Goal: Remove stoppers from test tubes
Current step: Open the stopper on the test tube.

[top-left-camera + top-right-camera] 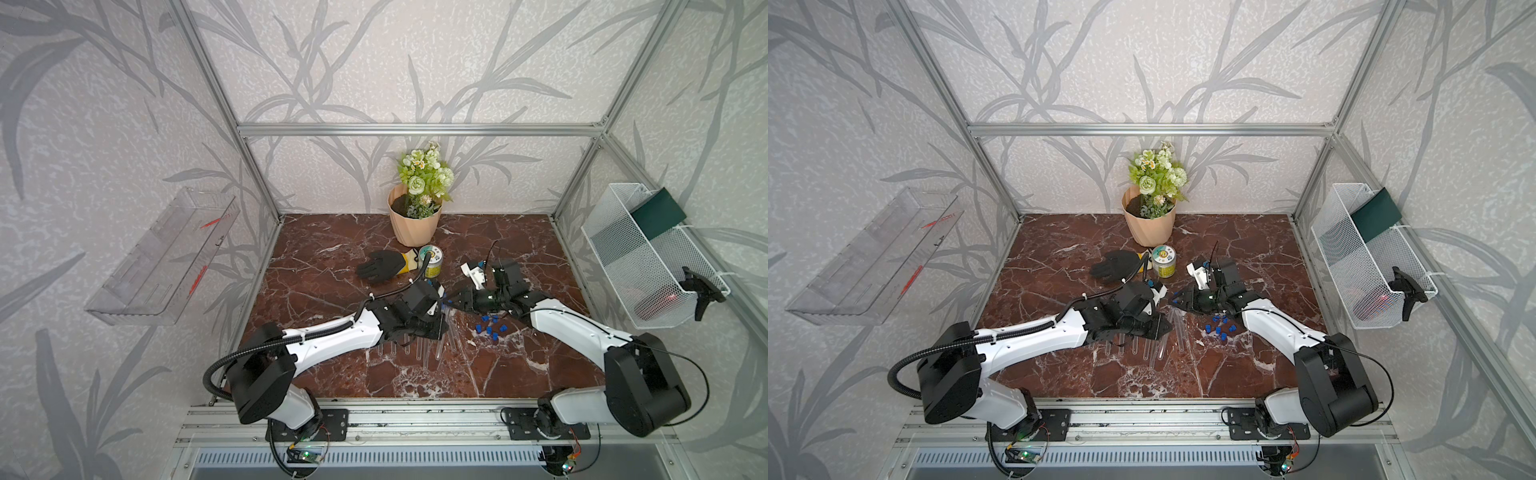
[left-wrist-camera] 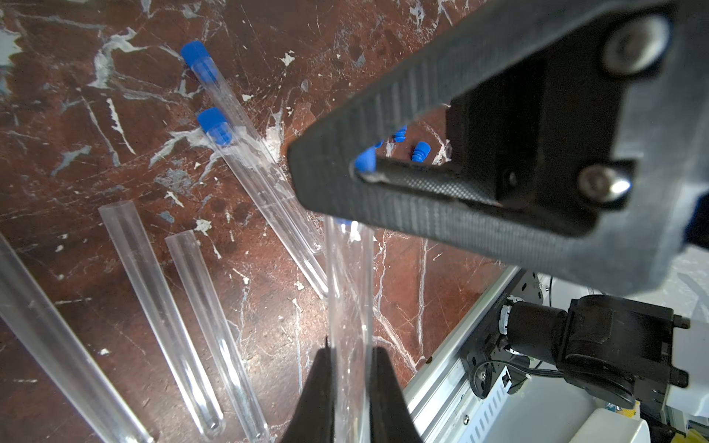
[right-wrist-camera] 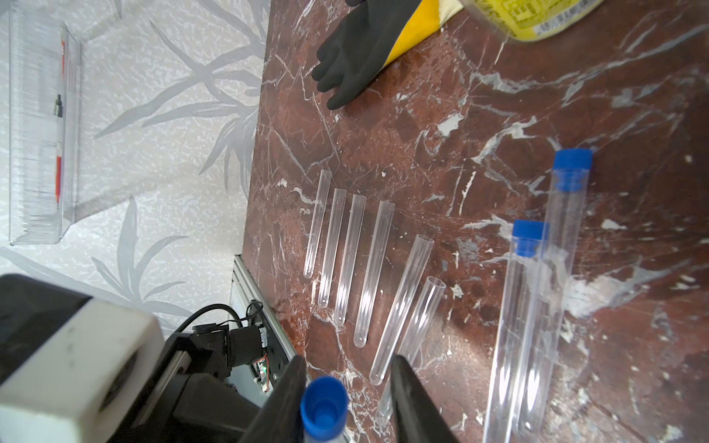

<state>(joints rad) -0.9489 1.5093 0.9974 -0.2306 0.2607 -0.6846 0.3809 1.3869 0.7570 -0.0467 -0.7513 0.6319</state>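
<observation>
My left gripper (image 2: 351,349) is shut on a clear test tube (image 2: 349,291) and holds it above the table. A blue stopper (image 3: 324,399) sits in that tube's top end. It lies between the fingers of my right gripper (image 3: 347,362), which is open; one finger touches it and a gap shows at the other. In both top views the two grippers meet tip to tip at mid-table (image 1: 449,303) (image 1: 1172,305). Two stoppered tubes (image 3: 564,276) lie on the table side by side. Several empty tubes (image 3: 353,261) lie in a row. Several loose stoppers (image 1: 490,326) lie in a heap under the right arm.
A black glove (image 1: 380,268) and a yellow-labelled jar (image 1: 432,259) lie behind the grippers, with a potted flower (image 1: 413,224) at the back wall. A white mesh basket (image 1: 648,266) hangs on the right wall, a clear shelf (image 1: 162,257) on the left.
</observation>
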